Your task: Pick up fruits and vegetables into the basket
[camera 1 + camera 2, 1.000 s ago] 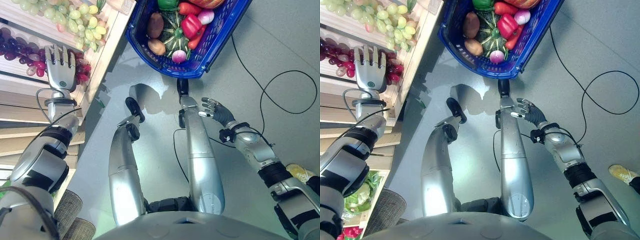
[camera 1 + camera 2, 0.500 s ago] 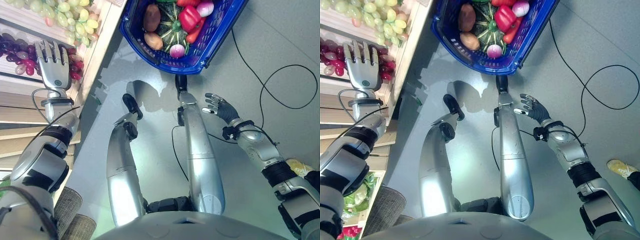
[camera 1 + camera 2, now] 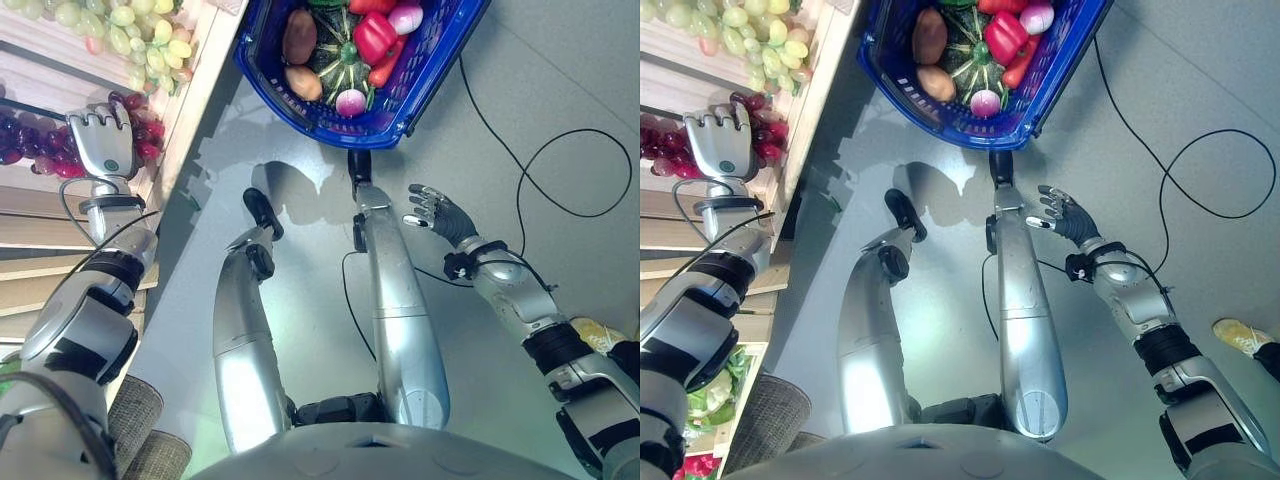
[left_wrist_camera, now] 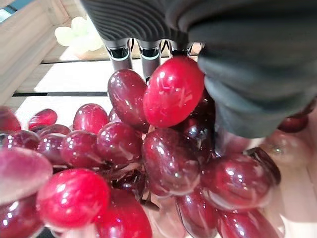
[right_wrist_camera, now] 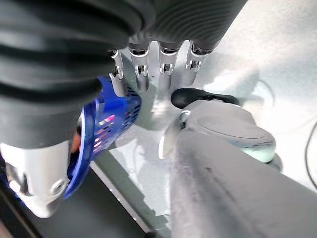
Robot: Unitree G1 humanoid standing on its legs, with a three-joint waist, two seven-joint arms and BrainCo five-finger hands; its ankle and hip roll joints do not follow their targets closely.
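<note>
A bunch of red grapes [image 3: 42,160] lies in a wooden crate at the left. My left hand [image 3: 103,145] rests on the bunch's right end, its fingers curled down over the berries. Up close, the red grapes [image 4: 163,148] press against the palm and the fingers [image 4: 148,55] reach behind them. The blue basket [image 3: 392,128] stands on the grey floor ahead, holding two potatoes, a green squash, a red pepper and a radish. My right hand [image 3: 438,214] hangs low at the right, below the basket, open and holding nothing.
Green grapes [image 3: 140,30] fill the crate beyond the red ones. The wooden shelf's edge [image 3: 195,110] runs between the crates and the basket. Lettuce [image 3: 715,392] lies in a lower crate. A person's shoe [image 3: 1242,345] shows at the far right.
My left hand's fingers, straight over the red grapes before, have curled down onto them. The right hand has hardly moved.
</note>
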